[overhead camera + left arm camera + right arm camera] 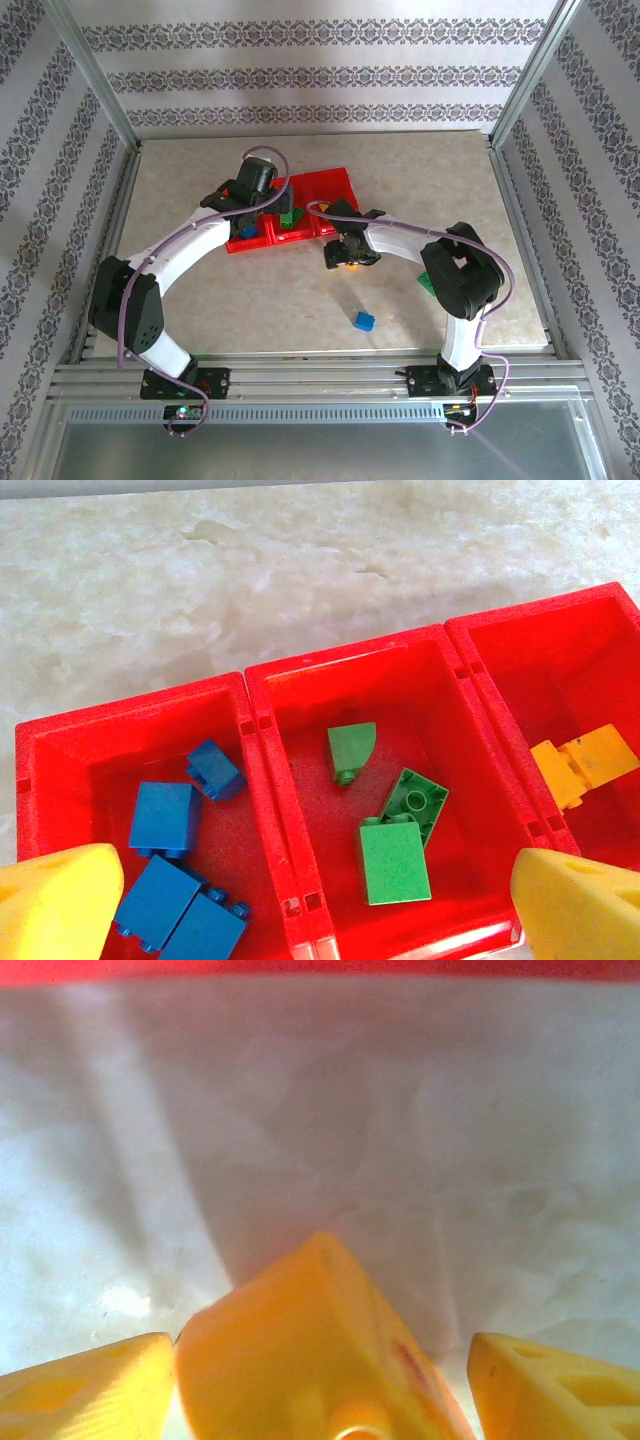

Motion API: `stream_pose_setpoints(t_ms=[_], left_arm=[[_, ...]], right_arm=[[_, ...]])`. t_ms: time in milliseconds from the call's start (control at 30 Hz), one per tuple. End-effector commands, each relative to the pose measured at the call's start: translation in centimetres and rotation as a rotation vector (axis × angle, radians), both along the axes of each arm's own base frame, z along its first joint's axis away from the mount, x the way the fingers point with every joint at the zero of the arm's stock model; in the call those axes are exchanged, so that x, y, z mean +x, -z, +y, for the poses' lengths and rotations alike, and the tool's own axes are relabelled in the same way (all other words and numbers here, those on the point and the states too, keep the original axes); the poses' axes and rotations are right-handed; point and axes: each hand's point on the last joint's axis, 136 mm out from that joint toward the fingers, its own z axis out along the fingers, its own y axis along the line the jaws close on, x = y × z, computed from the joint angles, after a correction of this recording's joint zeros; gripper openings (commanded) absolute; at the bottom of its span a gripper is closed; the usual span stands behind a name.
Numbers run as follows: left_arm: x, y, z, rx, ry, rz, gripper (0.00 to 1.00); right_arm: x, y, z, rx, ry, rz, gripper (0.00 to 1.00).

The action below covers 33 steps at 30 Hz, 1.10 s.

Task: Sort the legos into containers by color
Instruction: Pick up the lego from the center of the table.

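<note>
While L gripper gapes over bins, R gripper is closing on yellow lego (tabletop).

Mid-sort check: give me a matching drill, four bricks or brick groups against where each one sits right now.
Compartment sides are as the left wrist view shows them.

Column 1
1. green bricks
2. loose blue brick
3. yellow bricks
4. grouped blue bricks

Column 2
A. left compartment
B. bare table
C. middle compartment
D. right compartment

Pairs: 1-C, 2-B, 3-D, 4-A
</note>
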Motion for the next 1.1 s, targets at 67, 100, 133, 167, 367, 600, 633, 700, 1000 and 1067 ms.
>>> stream_pose_setpoints(t_ms=[67,100,133,167,367,600,633,700,1000,1067], left_arm=[[0.4,-1.4,1.1,-0.026,-0.048,-0.054,1.00],[0.5,-1.5,1.1,-0.026,-0.049,-0.056,1.00],[0.5,-1.5,1.2,-0.027,-0.051,-0.058,1.00],[0.5,-1.4,1.1,-0.027,-0.050,-0.058,1.00],[0.4,-1.3,1.3,-0.021,-0.055,-0.060,1.00],[0.0,-1.5,2.0,-0.008,-0.069,-0.075,1.00],[0.0,-1.5,2.2,-0.007,-0.073,-0.077,1.00],[0.0,-1.7,2.4,-0.008,-0.079,-0.085,1.00],[-0.3,-2.6,3.0,-0.008,-0.091,-0.122,1.00],[-0.5,-2.7,3.2,-0.007,-0.092,-0.130,1.00]], right_arm=[[-1.1,-0.9,0.7,0.014,-0.013,0.014,0.72],[-1.1,-0.8,0.8,0.011,-0.012,0.012,0.71],[-1.1,-0.7,0.7,0.010,-0.007,0.011,0.69],[-1.0,-0.6,0.7,0.007,-0.005,0.010,0.67],[-0.2,-0.2,1.0,-0.008,0.003,0.000,0.50],[1.0,-1.7,1.2,-0.007,0.012,-0.050,0.27],[1.3,-2.3,1.2,-0.006,0.014,-0.066,0.25],[2.0,-3.6,1.2,0.001,0.020,-0.105,0.23],[7.1,-9.4,0.4,0.019,0.067,-0.293,0.19],[8.5,-10.3,0.4,0.026,0.076,-0.328,0.18]])
